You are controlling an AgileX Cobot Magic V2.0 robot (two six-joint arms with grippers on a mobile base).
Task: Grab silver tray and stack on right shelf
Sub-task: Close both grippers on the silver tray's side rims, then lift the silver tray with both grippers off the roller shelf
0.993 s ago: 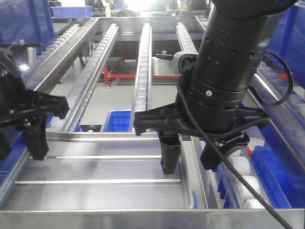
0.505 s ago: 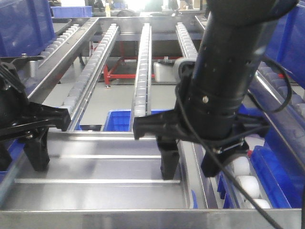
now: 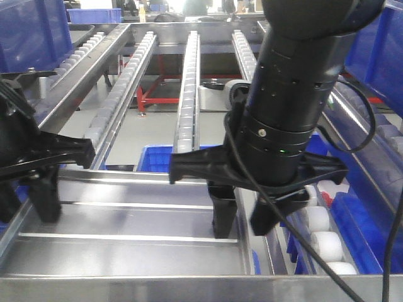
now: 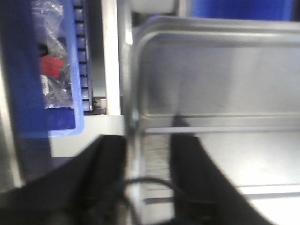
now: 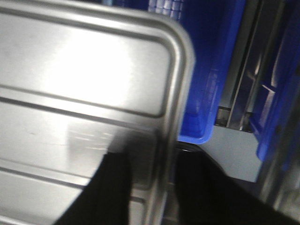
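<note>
The silver tray (image 3: 126, 220) lies flat at the near end of the shelf (image 3: 187, 94), behind its shiny steel front edge (image 3: 189, 288). My left gripper (image 3: 26, 204) straddles the tray's left rim, one finger inside the tray and one outside. My right gripper (image 3: 245, 220) straddles the right rim the same way. In the left wrist view the gripper (image 4: 147, 178) stands open around the rim of the tray (image 4: 225, 79). In the right wrist view the gripper (image 5: 152, 187) is open around the rim of the tray (image 5: 84, 70); the inner finger stands clear of it.
Roller rails run away from me, with a gap down to the floor and a blue bin (image 3: 154, 157) below. Blue bins sit beside the tray on the left (image 4: 51, 70) and on the right (image 5: 206, 70). White rollers (image 3: 324, 242) lie right of the tray.
The right arm has shifted a little left and turned slightly. The left gripper is less open than before. The tray has stayed about where it was.
</note>
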